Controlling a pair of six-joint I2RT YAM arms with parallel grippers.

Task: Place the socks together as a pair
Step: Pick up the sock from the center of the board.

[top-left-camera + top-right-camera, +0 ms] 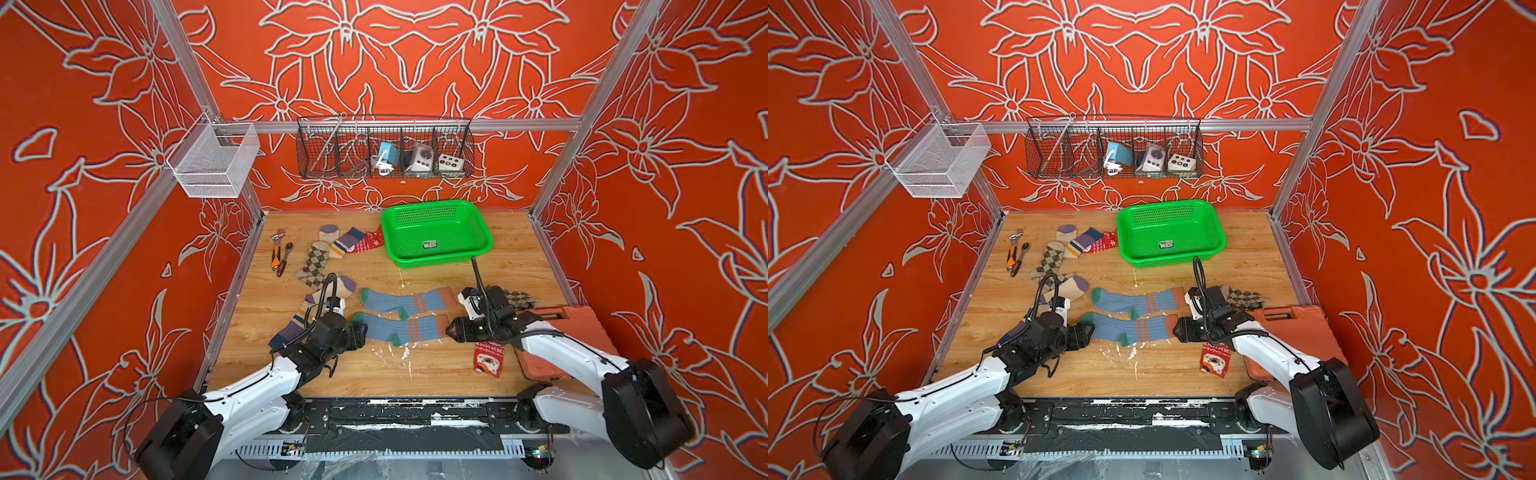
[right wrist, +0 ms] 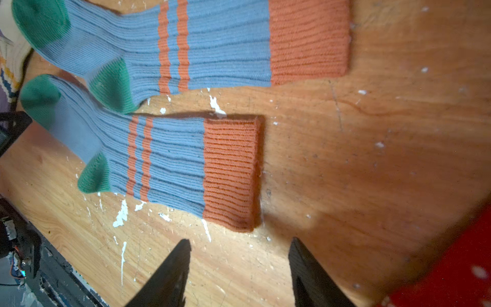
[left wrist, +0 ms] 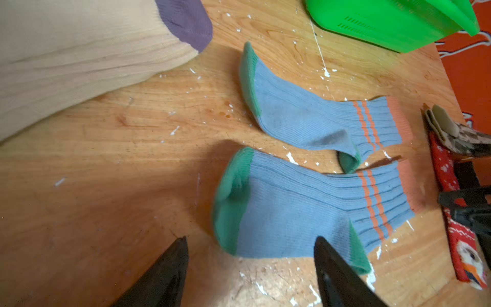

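Likely step: reaching to grip near blue sock at both ends. Side by side at middle of table [image 1: 440, 374]: near blue sock [image 1: 399, 330], far blue sock [image 1: 405, 301]. Spread, empty: left gripper [image 3: 251, 238] at toe, right gripper [image 2: 239, 240] off cuff. Next, probably: closing both grippers on near blue sock.

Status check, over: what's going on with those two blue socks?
Left gripper, right gripper: jaws open, empty. Near blue sock beside far blue sock, flat on table. Nothing in the way.

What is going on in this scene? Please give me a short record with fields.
Blue socks: near sock and far sock flat, side by side on table
Left end effector: open, by near sock's toe
Right end effector: open, by its cuff
Basket: green, no socks inside
Other socks: red sock, argyle sock, not paired yet
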